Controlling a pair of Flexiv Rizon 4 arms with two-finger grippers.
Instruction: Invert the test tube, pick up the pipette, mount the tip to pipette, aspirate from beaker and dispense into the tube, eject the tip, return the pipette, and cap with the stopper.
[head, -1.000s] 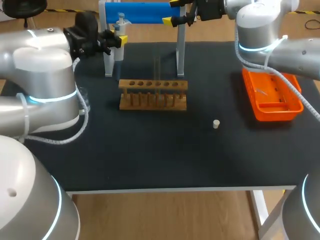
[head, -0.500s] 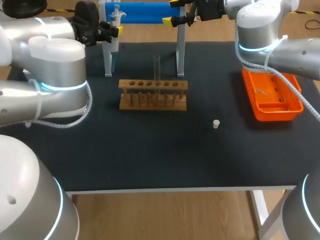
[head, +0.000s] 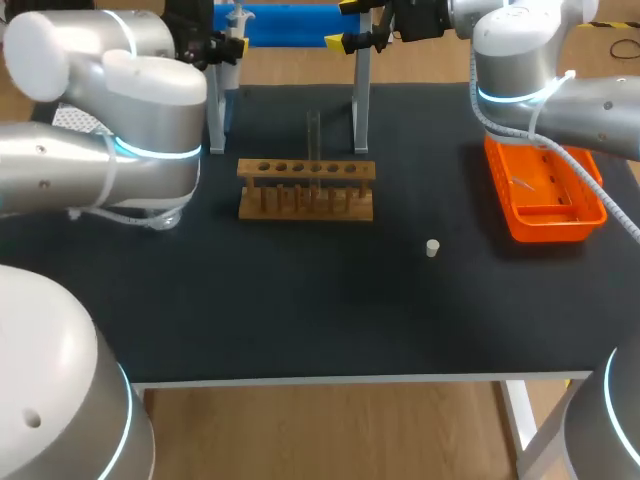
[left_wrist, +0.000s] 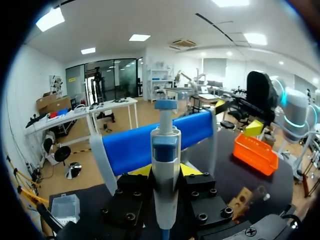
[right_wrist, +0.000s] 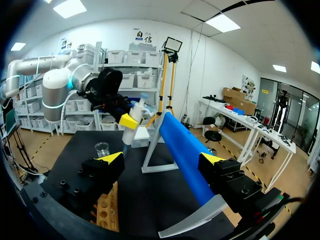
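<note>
Pipette (left_wrist: 165, 150) stands upright, clenched in the left hand (left_wrist: 165, 175) over the table's (head: 300, 310) far left edge. On the table the stopper (head: 432, 248) lies nearest, then the rack (head: 306, 190) holding the upright tube (head: 313, 135). Farthest, the right hand (right_wrist: 162, 159) hangs released by the blue stand (head: 290, 24).

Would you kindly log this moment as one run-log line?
left gripper: shut on pipette | right gripper: open | stopper: on table
</note>
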